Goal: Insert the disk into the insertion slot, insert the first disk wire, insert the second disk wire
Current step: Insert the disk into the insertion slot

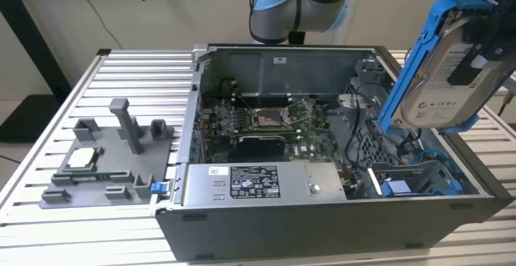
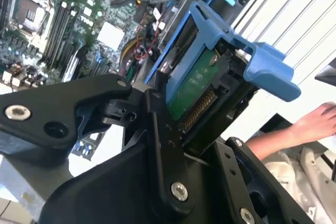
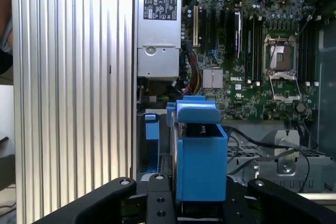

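The disk (image 1: pixel 439 78), a silver-grey drive with a white label in a blue carrier frame, hangs upright and tilted above the right end of the open computer case (image 1: pixel 322 217). My gripper (image 1: pixel 482 48) is shut on it from the exterior view's right. The second wrist view has the black fingers (image 2: pixel 157 129) clamping the disk (image 2: pixel 194 87) by its green circuit side. The blue carrier (image 3: pixel 199 150) stands between the gripper (image 3: pixel 202 195) arms in the first wrist view. Below the disk sits the insertion slot (image 1: pixel 411 184), a grey drive cage with blue parts. A blue wire (image 1: pixel 427 156) loops beside it.
Inside the case lie the motherboard (image 1: pixel 258 121) and a grey power supply (image 1: pixel 250 184). A grey fixture (image 1: pixel 105 157) with a chip stands on the slatted metal table (image 1: pixel 137 72) at the exterior view's left. A person's hand (image 2: pixel 315 124) rests beyond the case.
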Motion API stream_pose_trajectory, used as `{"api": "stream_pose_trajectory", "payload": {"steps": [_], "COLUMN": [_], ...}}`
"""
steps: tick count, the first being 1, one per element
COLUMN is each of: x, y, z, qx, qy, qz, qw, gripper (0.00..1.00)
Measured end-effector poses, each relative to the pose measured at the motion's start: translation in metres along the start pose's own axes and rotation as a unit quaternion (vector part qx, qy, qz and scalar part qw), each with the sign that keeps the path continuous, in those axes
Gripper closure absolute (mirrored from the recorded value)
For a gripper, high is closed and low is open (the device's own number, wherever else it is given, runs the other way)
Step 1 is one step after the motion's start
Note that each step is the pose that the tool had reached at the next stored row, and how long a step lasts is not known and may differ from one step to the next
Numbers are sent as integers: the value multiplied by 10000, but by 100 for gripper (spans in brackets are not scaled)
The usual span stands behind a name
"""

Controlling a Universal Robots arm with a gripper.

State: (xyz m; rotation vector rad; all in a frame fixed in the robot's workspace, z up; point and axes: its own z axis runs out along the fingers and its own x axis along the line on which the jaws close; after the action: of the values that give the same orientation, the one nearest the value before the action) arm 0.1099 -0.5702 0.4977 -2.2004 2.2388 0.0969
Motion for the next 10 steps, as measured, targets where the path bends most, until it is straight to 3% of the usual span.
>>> {"api": "stream_pose_trajectory", "payload": {"steps": [10], "x": [69], "y": [-113], "z": [129], "qx": [-30], "qy": [2], "qz": [2], "qw": [10000], "gripper": [100]}}
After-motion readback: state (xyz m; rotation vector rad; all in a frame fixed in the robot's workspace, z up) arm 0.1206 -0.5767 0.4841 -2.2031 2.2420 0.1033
